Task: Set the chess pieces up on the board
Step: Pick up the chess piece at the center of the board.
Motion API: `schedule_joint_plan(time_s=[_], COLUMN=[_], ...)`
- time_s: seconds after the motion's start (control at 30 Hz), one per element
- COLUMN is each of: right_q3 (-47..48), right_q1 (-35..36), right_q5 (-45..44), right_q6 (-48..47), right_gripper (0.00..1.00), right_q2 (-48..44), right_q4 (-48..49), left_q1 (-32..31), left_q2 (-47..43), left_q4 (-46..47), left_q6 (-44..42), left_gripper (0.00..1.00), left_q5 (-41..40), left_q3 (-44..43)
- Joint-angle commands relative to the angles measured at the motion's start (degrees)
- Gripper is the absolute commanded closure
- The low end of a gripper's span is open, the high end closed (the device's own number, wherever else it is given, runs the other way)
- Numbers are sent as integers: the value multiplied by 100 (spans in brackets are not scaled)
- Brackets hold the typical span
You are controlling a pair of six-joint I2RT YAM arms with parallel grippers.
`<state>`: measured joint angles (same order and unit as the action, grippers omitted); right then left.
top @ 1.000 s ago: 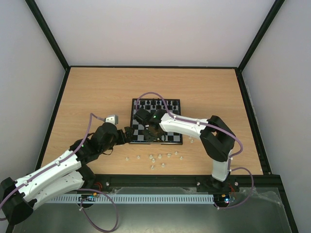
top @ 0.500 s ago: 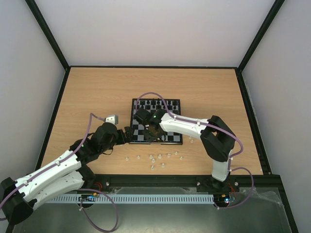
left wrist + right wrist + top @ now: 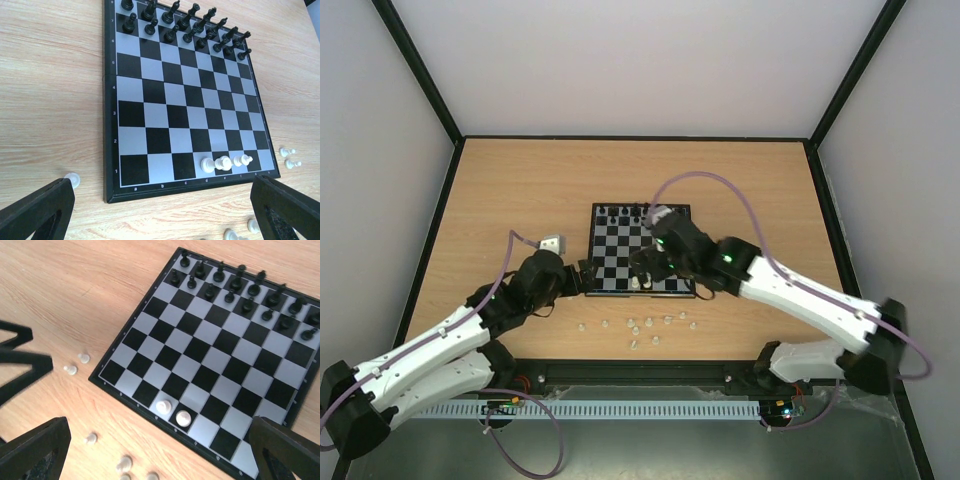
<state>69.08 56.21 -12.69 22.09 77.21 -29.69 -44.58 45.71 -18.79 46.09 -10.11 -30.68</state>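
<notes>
The board [image 3: 618, 250] lies flat in the middle of the table [image 3: 520, 190], black and pale squares in a thin black border. Black pieces [image 3: 190, 25] stand in its two far rows and two white pieces [image 3: 222, 162] on its near row. More lie loose toward the table's near edge, too small to tell apart. From above, the right hand [image 3: 160, 440] hides the board's near right part, and the left hand [image 3: 160, 200] sits by its near left corner. Both gape wide, empty.

This looks like a robotics lab test cell: a bare wood-grain table [image 3: 520, 180] is boxed in by plain white walls [image 3: 640, 60] and black frame posts [image 3: 420, 70] well beyond the left claw [image 3: 582, 277], a purple cable [image 3: 720, 180] loops above the right claw [image 3: 645, 263], and a perforated mounting rail [image 3: 620, 410] runs along the table's near side.
</notes>
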Motion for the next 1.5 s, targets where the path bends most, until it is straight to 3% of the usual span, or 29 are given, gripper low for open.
schedule_joint_plan(time_s=[0.0,0.2,0.5,1.47], right_q3=[-1113,-2253,-3169,-3647], right_q1=[-20,-16,-21,-13], right_q5=[-183,-200,-33,81], right_q6=[174,628,1113,1004], right_gripper=[1,1,1,1], right_q2=[-1287,-2385,-2881,-3378], right_q4=[428,984,1587,1679], left_q1=[45,63,63,53], left_q2=[136,389,651,1305], left_q4=[44,91,9,171], left_q6=[-113,-72,24,437], left_gripper=[0,1,1,1], left_q5=[-92,-103,-329,-360], left_q3=[-292,-445,-698,-801])
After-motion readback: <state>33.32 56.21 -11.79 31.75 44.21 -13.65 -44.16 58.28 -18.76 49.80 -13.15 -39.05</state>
